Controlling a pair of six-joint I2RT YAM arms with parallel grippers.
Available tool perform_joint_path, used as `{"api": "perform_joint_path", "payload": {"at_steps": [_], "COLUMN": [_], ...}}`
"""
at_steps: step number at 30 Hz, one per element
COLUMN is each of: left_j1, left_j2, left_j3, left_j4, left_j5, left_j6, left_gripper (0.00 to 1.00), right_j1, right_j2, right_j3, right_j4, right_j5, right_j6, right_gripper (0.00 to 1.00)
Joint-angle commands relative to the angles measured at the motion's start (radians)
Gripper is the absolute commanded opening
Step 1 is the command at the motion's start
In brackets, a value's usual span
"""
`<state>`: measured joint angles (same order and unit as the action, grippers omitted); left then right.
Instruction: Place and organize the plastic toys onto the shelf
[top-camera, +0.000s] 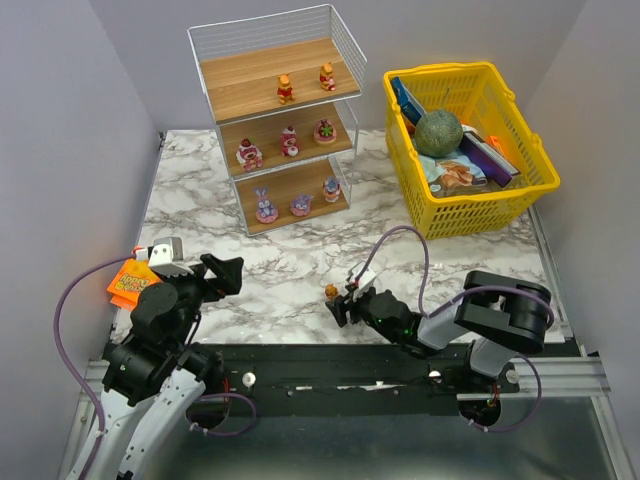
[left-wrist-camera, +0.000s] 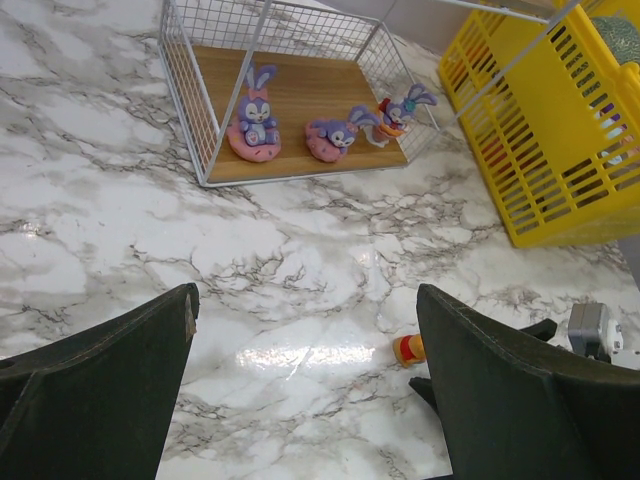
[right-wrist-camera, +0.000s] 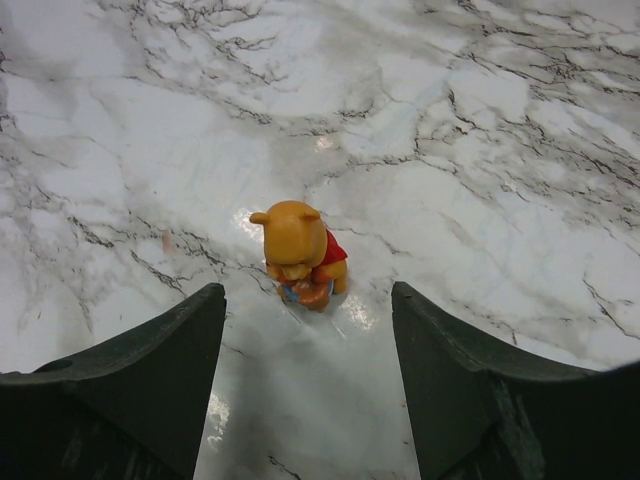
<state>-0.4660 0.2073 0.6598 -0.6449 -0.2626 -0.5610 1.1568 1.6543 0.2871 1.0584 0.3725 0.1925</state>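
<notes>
**A:** From above, what fills the shelf (top-camera: 240, 88)?
**B:** Eight plastic toys (top-camera: 286, 90) on its wooden boards. The yellow lattice basket (top-camera: 470, 215) holds a green ball (top-camera: 438, 130).

**A:** Left wrist?
**B:** Left gripper (left-wrist-camera: 307, 300) spread, empty. The orange toy (left-wrist-camera: 408, 349) is half hidden behind one finger.

**A:** Right wrist?
**B:** Right gripper (right-wrist-camera: 307, 295) released. The orange toy stands untouched on the glossy marble table (right-wrist-camera: 500, 150), just ahead.

Table (top-camera: 300, 290): white marble, grey-black veining. Shelf (top-camera: 275, 75): white wire, brown wood-grain boards.

Toys: top pair (top-camera: 286, 89) orange-yellow with red. Middle three (top-camera: 290, 141) pink-red. Bottom three (left-wrist-camera: 256, 125) purple on pink bases (one carries an orange-red touch). Bear (right-wrist-camera: 298, 252) before me: yellow-orange, red shirt.

Basket (top-camera: 520, 140) yellow. Ball (top-camera: 438, 131) mottled green. Packet (top-camera: 128, 285) orange.

My cables (top-camera: 427, 268) purple. My right gripper (right-wrist-camera: 307, 305) near-black with a greenish cast.
</notes>
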Motion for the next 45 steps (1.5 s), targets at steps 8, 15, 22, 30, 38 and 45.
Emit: {"api": "perform_joint_path", "payload": {"at_steps": [8,15,22,30,38,45], "left_j1": [0.0,0.0,0.0,0.0,0.0,0.0], "left_j2": [0.012,0.012,0.009,0.009,0.007,0.009], "left_j3": [-0.003,-0.003,-0.002,-0.002,-0.002,0.0], "left_j4": [-0.001,0.001,0.001,-0.001,-0.004,-0.007], "left_j5": [-0.026,-0.026,-0.024,-0.026,-0.033,-0.035], "left_j6": [0.003,0.003,0.003,0.003,0.001,0.0], "left_gripper": [0.99,0.99,0.99,0.99,0.99,0.99], "right_j1": [0.007,0.007,0.007,0.007,0.006,0.006], "right_j2": [0.151,0.164,0.131,-0.08,-0.212,-0.159], "right_j3": [0.063,0.104,0.107,0.263,0.677,1.104], "right_j4": [0.127,0.057,-0.014,-0.407,-0.983,-1.319], "right_j5": [0.043,0.062,0.078,0.078,0.125,0.1], "right_j6": [0.033,0.053,0.052,0.067,0.104,0.091], "right_gripper": [0.63,0.44,0.16,0.09,0.1,0.11]}}
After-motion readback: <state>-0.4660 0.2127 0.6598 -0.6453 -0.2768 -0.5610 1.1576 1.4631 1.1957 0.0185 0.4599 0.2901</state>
